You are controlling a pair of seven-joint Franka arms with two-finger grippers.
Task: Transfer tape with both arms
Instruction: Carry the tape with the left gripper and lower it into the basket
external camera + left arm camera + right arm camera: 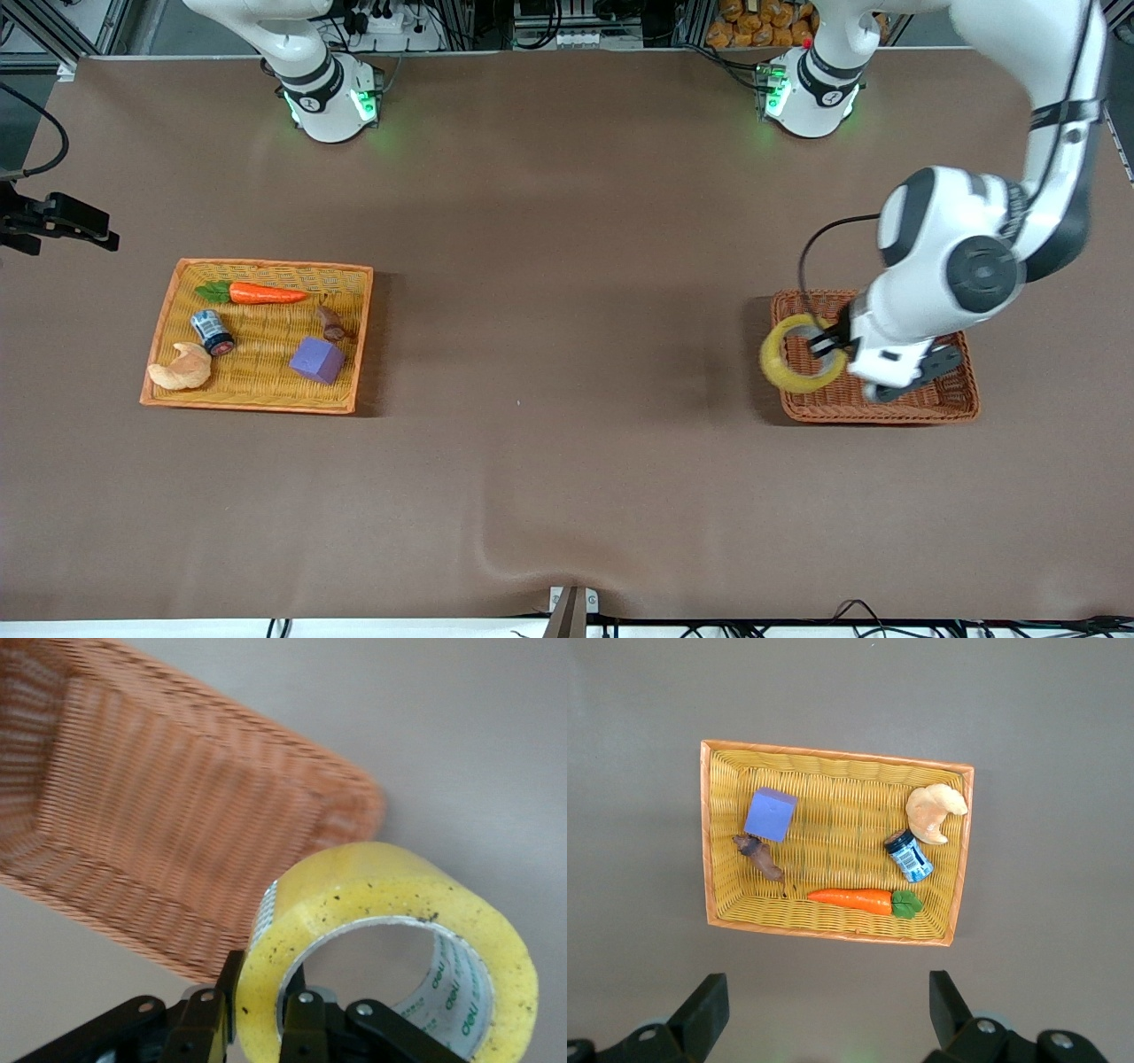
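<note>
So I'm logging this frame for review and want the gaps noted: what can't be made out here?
- Front view: the right end effector is partly out of frame at the left edge.
- Front view: part of the brown basket floor is covered by the left arm.
- Left wrist view: the left end effector, shut on the tape, has fingertips masked by the roll's wall.
- Right wrist view: the right end effector is cut off by the picture's edge.
- Right wrist view: the can label is too small to read.

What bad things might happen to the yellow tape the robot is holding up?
The left gripper pinches only one wall of the yellow ring-shaped tape roll, so it might swing or slip and drop, perhaps outside the brown wicker basket, whose edge it overhangs. The open right gripper hangs to the side of the yellow wicker tray, so the handover may be awkward.
</note>
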